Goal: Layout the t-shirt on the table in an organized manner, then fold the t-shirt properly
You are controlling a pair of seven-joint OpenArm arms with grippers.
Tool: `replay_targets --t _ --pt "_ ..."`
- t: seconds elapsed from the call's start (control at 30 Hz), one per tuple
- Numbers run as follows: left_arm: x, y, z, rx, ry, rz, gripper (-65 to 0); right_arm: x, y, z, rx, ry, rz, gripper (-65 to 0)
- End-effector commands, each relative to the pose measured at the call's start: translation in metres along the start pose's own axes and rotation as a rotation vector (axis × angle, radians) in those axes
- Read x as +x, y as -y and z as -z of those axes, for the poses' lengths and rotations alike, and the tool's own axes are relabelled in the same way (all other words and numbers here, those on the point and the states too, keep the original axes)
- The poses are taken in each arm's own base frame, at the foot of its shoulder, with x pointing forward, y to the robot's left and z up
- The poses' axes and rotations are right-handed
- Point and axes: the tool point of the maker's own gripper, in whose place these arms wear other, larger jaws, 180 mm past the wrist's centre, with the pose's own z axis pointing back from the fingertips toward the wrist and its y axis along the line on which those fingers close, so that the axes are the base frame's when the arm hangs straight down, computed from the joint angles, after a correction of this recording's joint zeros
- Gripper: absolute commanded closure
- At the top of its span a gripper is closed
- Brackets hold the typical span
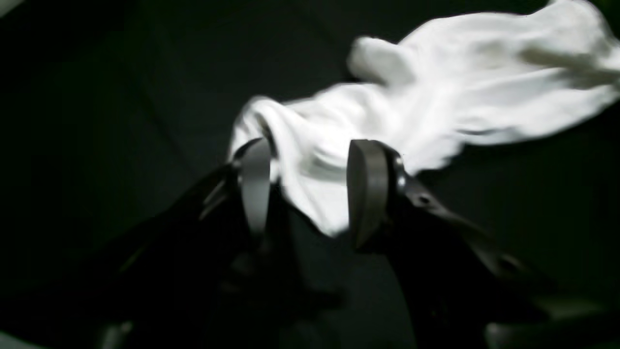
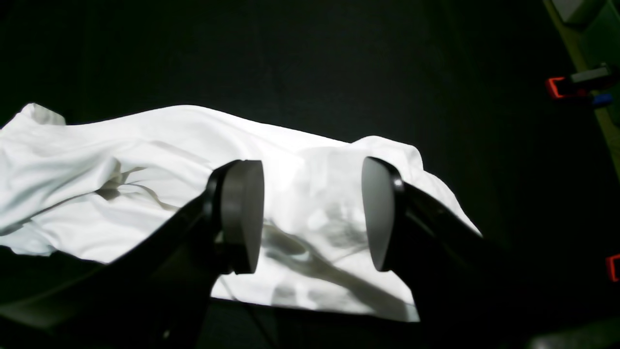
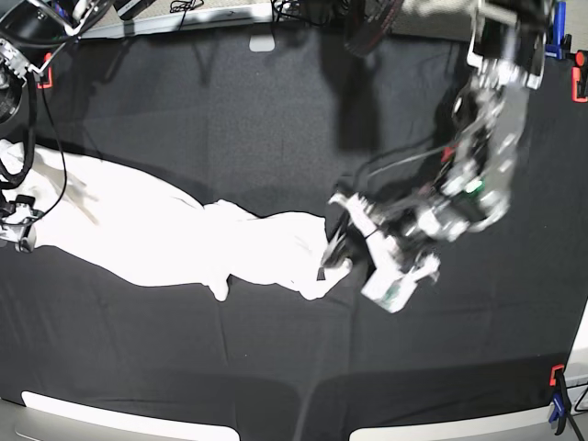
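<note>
Left wrist view: the left gripper [image 1: 310,194] has its 2 pads apart, with a tongue of the t-shirt [image 1: 436,97] lying between them. The picture is blurred, so whether either pad touches the cloth cannot be told; nothing is clamped. The cloth runs away to the upper right in soft rolls over the table [image 1: 97,97].

Right wrist view: the right gripper [image 2: 312,213] also stands with its pads wide apart above a rounded end of the t-shirt [image 2: 145,169], gripping nothing. Only plain white fabric shows, creased and shadowed, with no print visible. An orange clamp [image 2: 557,87] sits at the table [image 2: 339,58] edge, well apart from the cloth.

Base view: the t-shirt [image 3: 156,239] lies as 1 long crumpled band across the middle left of the table [image 3: 230,110], not spread flat. The left gripper [image 3: 335,250] is at the band's near-centre end. The right gripper is not clearly seen at the left margin.

Handling, as a judgement: the garment looks light, limp and easily bunched; it will sag and drag rather than hold shape. A pinch on a single layer at a hem or shoulder corner at each end would likely spread it best.
</note>
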Motion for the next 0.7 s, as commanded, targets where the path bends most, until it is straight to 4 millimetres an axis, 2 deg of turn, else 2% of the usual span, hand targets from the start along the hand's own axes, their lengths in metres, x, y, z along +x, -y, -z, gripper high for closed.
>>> replay_targets --t 0.0,0.2,0.33,0.53,0.67 --pt "0.017 -0.003 0.005 -0.001 0.044 0.040 -24.5 0.019 0.006 -0.006 -0.013 0.056 -0.021 -31.4" --pt "-0.012 -0.008 0.049 -0.023 -0.099 0.032 -24.5 0.021 0.000 -0.006 0.012 0.071 -0.009 -31.4" --pt "-0.019 -0.009 0.070 -0.024 -0.140 -0.008 -24.5 0.018 -0.004 -0.004 0.022 0.069 0.003 -31.4" --pt "-0.032 -0.016 0.079 0.030 -0.213 0.094 -24.6 0.014 -0.012 -0.001 0.039 0.067 0.024 -31.4" --pt "-0.030 -0.020 0.079 0.050 -0.206 0.077 -24.5 0.011 -0.022 0.001 0.070 0.073 0.050 -31.4"
